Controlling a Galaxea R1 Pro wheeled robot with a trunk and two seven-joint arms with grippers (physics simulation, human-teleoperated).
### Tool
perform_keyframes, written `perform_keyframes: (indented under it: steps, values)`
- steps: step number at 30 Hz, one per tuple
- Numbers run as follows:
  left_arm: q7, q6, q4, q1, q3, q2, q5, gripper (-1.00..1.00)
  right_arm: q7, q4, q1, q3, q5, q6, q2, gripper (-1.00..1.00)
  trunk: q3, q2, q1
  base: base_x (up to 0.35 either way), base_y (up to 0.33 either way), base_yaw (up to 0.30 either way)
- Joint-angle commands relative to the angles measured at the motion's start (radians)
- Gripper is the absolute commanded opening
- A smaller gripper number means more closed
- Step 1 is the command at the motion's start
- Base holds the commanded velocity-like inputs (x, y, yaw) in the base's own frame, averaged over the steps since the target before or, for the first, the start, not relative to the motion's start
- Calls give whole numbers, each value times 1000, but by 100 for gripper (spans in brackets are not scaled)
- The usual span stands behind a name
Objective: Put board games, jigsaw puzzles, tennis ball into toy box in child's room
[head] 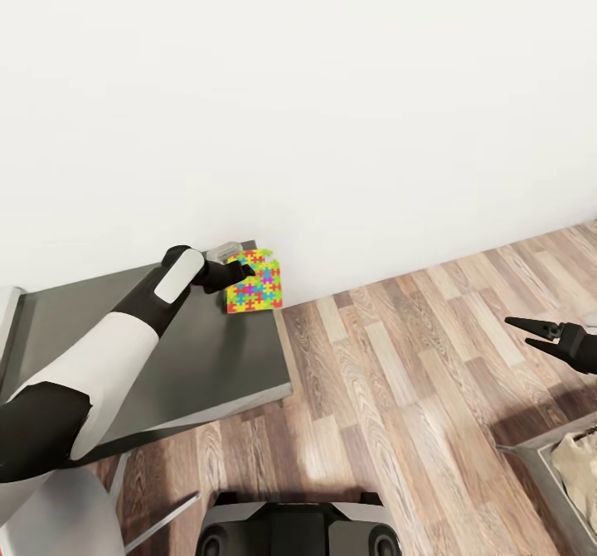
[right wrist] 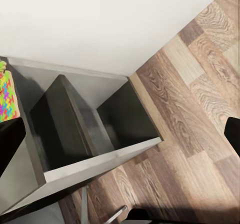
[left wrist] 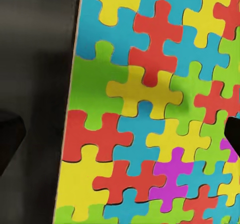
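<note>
Matt grey table top (head: 207, 357), wood-plank floor (head: 398, 374) with soft sheen, smooth printed jigsaw puzzle (left wrist: 155, 109)

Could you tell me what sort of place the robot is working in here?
Probably a child's room at home: a colourful jigsaw puzzle lies on a grey table against a plain white wall, over a wood-plank floor.

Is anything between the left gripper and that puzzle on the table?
Nothing visible. The left gripper is right at the jigsaw puzzle by the table's far corner, and the left wrist view shows the puzzle close with no object in front.
</note>
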Motion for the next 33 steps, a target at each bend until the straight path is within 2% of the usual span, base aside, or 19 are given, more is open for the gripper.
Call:
perform_keyframes:
  steps: [1,33]
  values:
    - [8,-7,-2,0,-5,1,35,100,10,0,-1,-1,11,5,0,100,-2,-1,8,0,0,-59]
    - [8,-7,-2,0,-5,2,35,100,10,-3,-1,0,10,5,0,100,-2,-1,8,0,0,-55]
